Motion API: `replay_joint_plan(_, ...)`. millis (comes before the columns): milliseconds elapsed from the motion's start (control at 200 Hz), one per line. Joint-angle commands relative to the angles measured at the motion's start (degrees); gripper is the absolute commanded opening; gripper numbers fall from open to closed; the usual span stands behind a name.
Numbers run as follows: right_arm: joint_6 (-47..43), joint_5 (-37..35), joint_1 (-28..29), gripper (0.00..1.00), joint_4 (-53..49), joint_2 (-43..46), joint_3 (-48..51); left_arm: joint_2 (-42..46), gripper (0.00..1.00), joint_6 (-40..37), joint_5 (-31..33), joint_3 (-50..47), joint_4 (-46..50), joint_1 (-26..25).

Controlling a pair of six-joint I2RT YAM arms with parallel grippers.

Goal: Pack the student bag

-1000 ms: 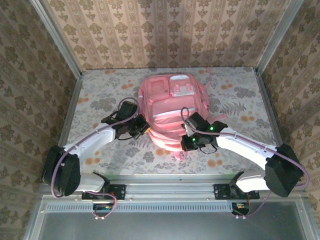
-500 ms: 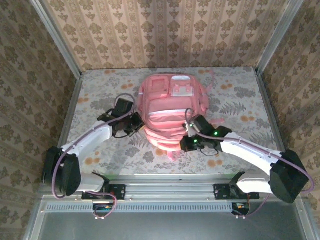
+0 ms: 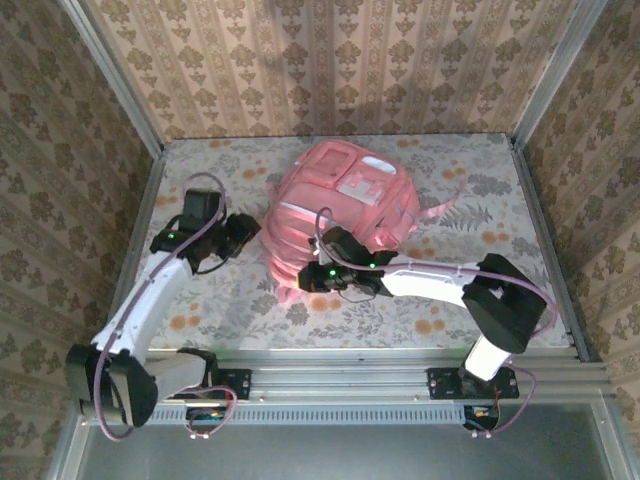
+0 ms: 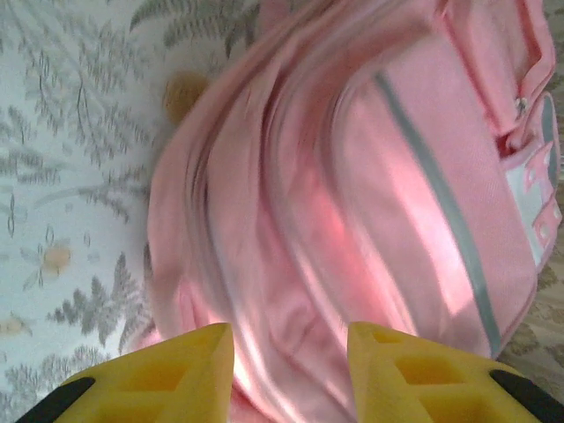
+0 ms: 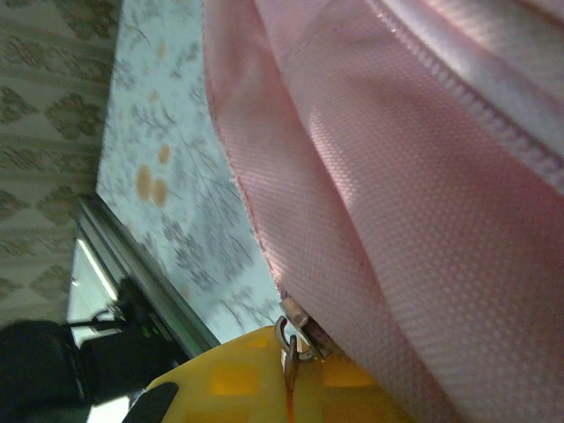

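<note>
Student bag (image 3: 345,195), wrist close-up, zipper pull (image 5: 291,339) in right tool (image 5: 286,374)

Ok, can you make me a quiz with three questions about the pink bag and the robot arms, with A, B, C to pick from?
1. Where is the big pink fabric backpack?
A. on the flowery tabletop
B. hanging on the wall
C. on the front metal rail

2. What colour are the left gripper's jaws?
A. blue
B. yellow
C. green

3. What are the right gripper's jaws doing?
A. open over bare table
B. shut on a pencil
C. shut on the backpack's small metal zip pull

Answers:
1 A, the top view shows it lying on the tabletop.
2 B, the left wrist view shows two yellow jaws.
3 C, the right wrist view shows the pull pinched at the yellow jaws.
</note>
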State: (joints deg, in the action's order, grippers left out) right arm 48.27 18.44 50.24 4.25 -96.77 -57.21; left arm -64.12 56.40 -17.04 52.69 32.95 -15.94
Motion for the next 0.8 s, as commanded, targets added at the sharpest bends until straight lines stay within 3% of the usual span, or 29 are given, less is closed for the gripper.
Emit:
replay_joint_plan(0,3.1,0.6,0.9,0.00,7.1,-2.5,-4.4,2.2,0.40,5.6,-3.3,-4.8,2.6,-1.7)
replay_joint_plan(195,2.8,0.9,2.2,0.00,6.6,-4.6,-5.8,0.2,0.40,10.8,-2.5,-5.9,0.6,-6.4)
replay_joint_plan(565,0.9,-0.6,3.2,0.00,5.2,-3.0,-4.5,-12.7,0.39,12.0,-3.4,-3.7,-5.9,-8.9)
replay_joint_plan(795,-0.2,-1.3,3.2,0.00,4.0,-2.2,-3.7,-9.7,0.33,9.4,-2.4,-0.7,-4.2,-8.5)
